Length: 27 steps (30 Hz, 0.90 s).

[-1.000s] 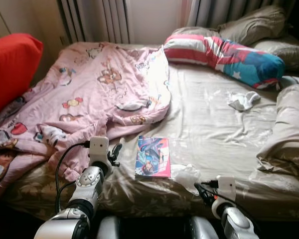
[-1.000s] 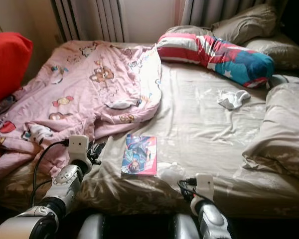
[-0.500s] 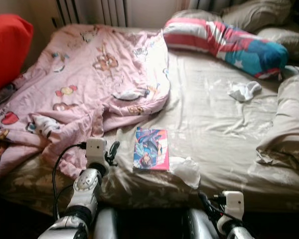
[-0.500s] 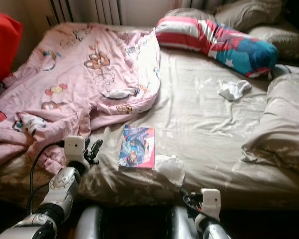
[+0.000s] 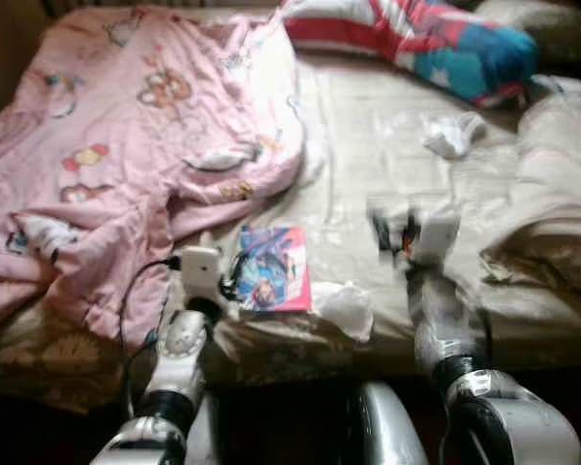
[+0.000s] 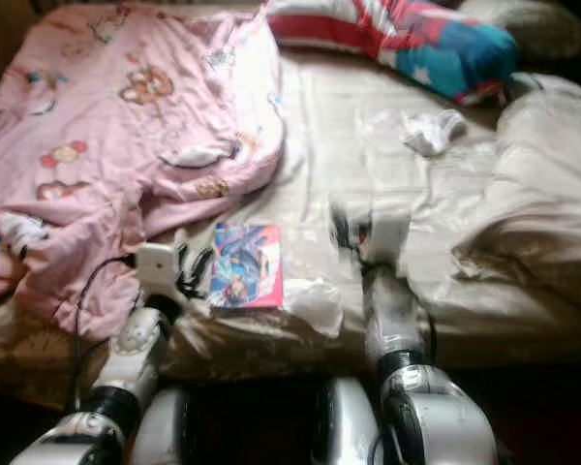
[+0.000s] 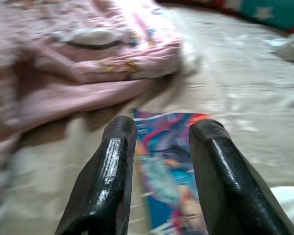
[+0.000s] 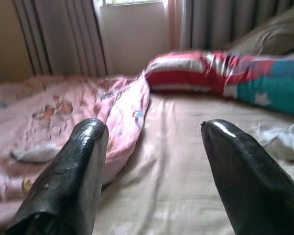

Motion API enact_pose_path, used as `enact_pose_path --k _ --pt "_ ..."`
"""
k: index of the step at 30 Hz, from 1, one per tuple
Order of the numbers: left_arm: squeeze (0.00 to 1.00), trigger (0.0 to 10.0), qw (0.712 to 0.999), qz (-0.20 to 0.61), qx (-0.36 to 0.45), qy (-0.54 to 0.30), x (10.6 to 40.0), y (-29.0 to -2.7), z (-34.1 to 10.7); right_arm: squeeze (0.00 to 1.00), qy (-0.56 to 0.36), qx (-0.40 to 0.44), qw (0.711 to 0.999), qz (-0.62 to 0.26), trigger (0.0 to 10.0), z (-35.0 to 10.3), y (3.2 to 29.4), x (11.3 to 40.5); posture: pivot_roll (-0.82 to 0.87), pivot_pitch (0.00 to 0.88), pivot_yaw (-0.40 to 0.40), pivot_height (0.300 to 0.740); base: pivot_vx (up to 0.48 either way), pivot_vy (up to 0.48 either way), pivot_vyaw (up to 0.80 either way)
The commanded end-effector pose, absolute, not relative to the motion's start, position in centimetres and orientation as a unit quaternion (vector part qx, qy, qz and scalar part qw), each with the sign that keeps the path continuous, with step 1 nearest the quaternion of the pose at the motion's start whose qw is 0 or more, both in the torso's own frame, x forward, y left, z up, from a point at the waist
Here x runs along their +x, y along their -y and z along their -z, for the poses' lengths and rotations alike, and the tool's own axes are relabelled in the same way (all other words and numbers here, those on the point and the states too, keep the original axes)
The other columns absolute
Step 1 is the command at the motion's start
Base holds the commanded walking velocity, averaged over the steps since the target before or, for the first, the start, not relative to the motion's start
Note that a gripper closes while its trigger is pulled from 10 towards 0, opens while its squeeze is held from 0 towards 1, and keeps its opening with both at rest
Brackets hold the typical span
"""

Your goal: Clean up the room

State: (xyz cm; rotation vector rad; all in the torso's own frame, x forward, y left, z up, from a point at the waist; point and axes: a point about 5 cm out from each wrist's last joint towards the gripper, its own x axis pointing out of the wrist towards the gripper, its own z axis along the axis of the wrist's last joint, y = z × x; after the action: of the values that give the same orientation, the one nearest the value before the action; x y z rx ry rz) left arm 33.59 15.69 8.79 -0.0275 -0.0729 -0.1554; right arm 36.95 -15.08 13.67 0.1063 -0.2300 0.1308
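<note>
Bed [image 5: 368, 126]: unmade, beige sheet rumpled; taken as the landmark for all that follows.
Comic book [image 5: 271, 268]: flat on the sheet near the bed's front edge, bright cover up, just clear of the pink blanket's hem.
Crumpled tissue [image 5: 347, 307]: white wad at the bed's front edge, touching or just beside the comic book's corner; too blurred to say which.
Pink blanket [image 5: 126, 145]: cartoon-printed, heaped over the bed's left half.
White sock [image 5: 449, 136]: balled scrap on the sheet toward the bed's head, below the striped pillow [image 5: 416, 34].
Beige duvet [image 5: 552, 194]: bunched along the bed's right side.
Left gripper [image 7: 159, 134]: low over the bed's front edge, aimed at the comic book; fingers [image 7: 108, 181] parted, nothing between them, the cover visible through the gap.
Right gripper [image 8: 152, 129]: raised above the middle of the sheet, motion-blurred in the head views; fingers spread wide and empty, pointing toward the bed's head.
Step in hand: probably the approach to the first loose item, with the comic book the likeliest target.
Next move: the left gripper would need to drop to the sheet and catch the book's near edge, which lies flush with soft fabric, so a slide or tilt may be required before closing.
</note>
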Motion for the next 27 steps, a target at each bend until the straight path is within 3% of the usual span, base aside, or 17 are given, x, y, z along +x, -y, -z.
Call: enact_pose_path --k 1,9,18,27 --pt "0.00 10.0 0.997 0.068 -0.017 0.029 33.2 -16.3 -8.4 0.00 0.038 0.073 0.995 -0.051 10.0 -9.5 15.3 35.3 0.06 0.207 -0.043 0.585 0.000 0.000 0.00" --pt "0.00 10.0 0.997 0.068 -0.018 0.025 32.9 -16.1 -8.2 0.00 -0.054 0.037 0.996 -0.063 10.0 -7.8 14.5 35.3 0.07 0.203 -0.044 0.585 0.000 0.000 0.00" --pt "0.00 10.0 0.998 0.063 -0.015 0.015 31.8 -16.7 -7.5 0.00 -0.169 0.060 0.983 -0.041 10.0 -4.4 14.4 33.9 0.09 0.239 -0.038 0.585 0.000 0.000 0.00" --pt "0.00 10.0 0.998 0.060 -0.011 0.011 30.4 -17.1 -7.3 0.00 -0.193 0.044 0.978 -0.062 10.0 -4.1 13.4 33.9 0.12 0.303 -0.024 0.585 0.000 0.000 0.00"
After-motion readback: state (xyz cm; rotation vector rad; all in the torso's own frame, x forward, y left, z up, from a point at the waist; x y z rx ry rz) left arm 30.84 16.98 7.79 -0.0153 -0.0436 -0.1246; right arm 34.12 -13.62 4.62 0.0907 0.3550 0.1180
